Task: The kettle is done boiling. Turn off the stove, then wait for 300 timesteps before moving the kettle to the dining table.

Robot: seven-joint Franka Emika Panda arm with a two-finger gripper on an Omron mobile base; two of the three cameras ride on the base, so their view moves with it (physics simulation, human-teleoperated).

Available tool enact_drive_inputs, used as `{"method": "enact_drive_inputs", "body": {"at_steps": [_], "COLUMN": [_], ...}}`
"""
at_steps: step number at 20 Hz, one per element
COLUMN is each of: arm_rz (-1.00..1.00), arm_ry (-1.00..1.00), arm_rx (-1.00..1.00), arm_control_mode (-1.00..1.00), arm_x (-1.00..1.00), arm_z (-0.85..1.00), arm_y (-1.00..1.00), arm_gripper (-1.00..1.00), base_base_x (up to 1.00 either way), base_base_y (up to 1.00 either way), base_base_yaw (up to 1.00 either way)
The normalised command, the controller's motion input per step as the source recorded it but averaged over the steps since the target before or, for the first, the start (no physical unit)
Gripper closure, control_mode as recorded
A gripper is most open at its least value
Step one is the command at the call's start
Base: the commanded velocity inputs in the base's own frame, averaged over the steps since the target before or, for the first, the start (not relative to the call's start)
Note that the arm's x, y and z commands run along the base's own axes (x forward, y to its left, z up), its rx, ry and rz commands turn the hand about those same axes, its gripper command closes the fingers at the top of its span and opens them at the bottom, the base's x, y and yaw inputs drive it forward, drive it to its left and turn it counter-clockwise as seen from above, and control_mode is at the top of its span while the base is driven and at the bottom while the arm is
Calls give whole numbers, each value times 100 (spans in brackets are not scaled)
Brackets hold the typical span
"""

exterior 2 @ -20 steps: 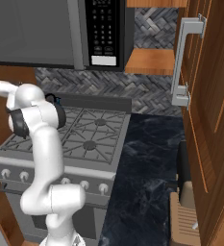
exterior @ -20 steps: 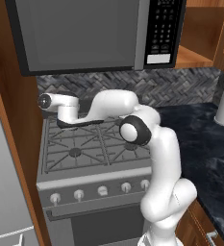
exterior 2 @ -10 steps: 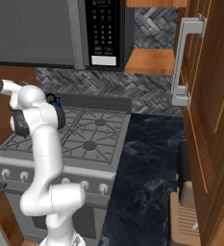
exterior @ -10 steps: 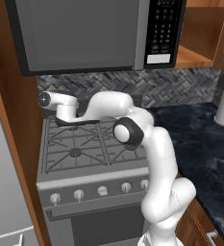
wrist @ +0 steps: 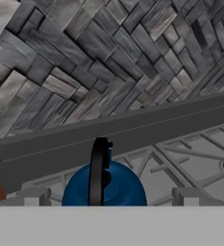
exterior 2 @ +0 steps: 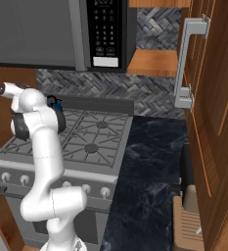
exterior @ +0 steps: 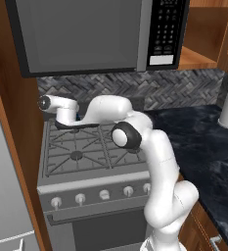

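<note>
Reaching: the white arm stretches over the back left of the stove (exterior: 86,157), its hand above the rear left burner.
Gripper: jaws spread wide with nothing between them; in the hand view the two grey finger tips (wrist: 34,196) stand on either side of the kettle, apart from it.
Kettle: the dark-blue kettle (wrist: 104,185) sits on the rear left grate, just before the stove's back rail, black arched handle upright; in the right base view a bit of it (exterior 2: 57,105) peeks out behind the arm.
Stove knobs: a row of pale knobs (exterior: 103,194) along the front panel.
Microwave: the grey microwave (exterior: 91,34) hangs above the stove.
Backsplash: the grey herringbone tile (wrist: 84,62) rises behind the rail.
Counter: the dark marbled counter (exterior 2: 149,166) lies to the stove's right.
</note>
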Motion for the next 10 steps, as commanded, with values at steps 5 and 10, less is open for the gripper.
{"method": "enact_drive_inputs", "body": {"at_steps": [5, 10], "arm_rz": [0, 0], "arm_ry": [0, 0], "arm_rx": [0, 0], "arm_control_mode": [-100, -100], "arm_x": [12, 16], "arm_z": [-11, -8], "arm_y": [0, 0], "arm_gripper": [-100, -100], "base_base_x": [0, 0], "base_base_y": [0, 0], "base_base_yaw": [0, 0]}}
